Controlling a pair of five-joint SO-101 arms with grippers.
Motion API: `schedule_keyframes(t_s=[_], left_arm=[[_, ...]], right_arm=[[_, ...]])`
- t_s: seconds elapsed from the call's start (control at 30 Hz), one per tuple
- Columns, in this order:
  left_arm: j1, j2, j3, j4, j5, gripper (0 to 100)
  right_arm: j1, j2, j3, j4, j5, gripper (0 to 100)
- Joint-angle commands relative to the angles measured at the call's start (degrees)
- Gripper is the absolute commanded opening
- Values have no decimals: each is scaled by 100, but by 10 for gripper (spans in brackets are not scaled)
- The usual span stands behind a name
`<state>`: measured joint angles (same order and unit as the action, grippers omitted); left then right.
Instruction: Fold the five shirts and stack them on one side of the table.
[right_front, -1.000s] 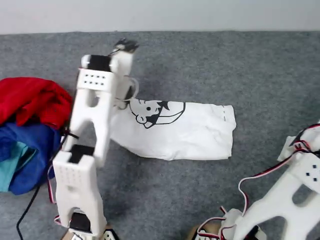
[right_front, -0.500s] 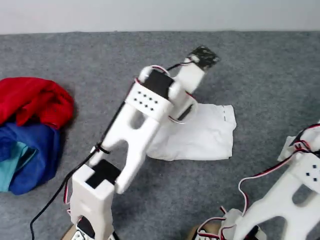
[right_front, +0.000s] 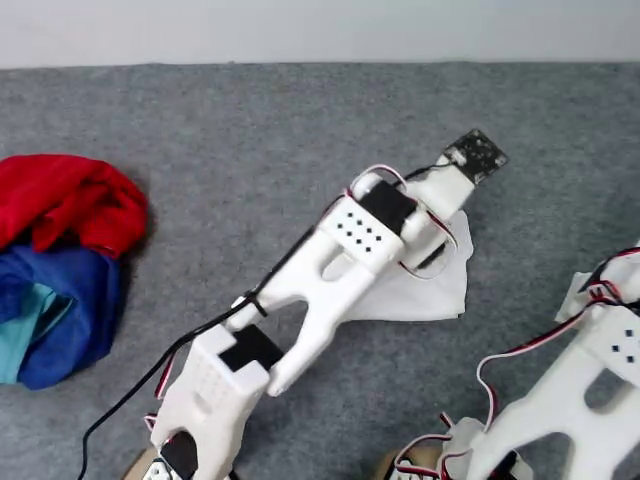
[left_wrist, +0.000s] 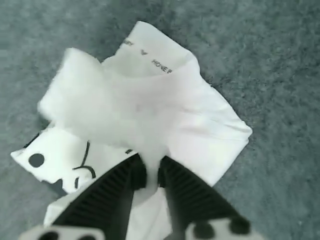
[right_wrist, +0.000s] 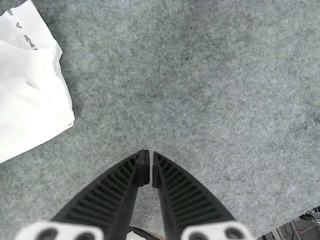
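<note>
Toward the right edge of the surface (right_front: 300, 130), our left jaws grip a raised fold of the white shirt (right_front: 445, 290); our right jaws hover closed and empty nearby. We ought to lay edge onto edge squarely before releasing.

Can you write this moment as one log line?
left tool: shut on white shirt | white shirt: edge lifted | right tool: shut, empty | red shirt: crumpled

A grey, felt-like table cover (right_front: 250, 130) stretches back to a plain pale wall (right_front: 320, 30) along its far edge.
</note>
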<state>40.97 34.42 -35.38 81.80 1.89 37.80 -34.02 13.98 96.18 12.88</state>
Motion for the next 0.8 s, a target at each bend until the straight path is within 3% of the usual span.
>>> schedule_keyframes(t_s=[0.0, 0.23, 0.33, 0.53, 0.77], left_arm=[[0, -26, -84, -88, 97, 223], [-519, -141, -1138, 1002, 255, 240], [-897, -79, -1516, 1169, 237, 182], [-1354, -79, -752, 721, -264, 14], [-1266, -79, 488, -352, -378, 15]], right_arm=[[57, -154, -35, -31, 53, 25], [57, -154, -35, -22, 53, 25], [57, -154, -35, -22, 53, 25], [40, -154, -35, -22, 53, 25], [40, -154, -35, -22, 53, 25]])
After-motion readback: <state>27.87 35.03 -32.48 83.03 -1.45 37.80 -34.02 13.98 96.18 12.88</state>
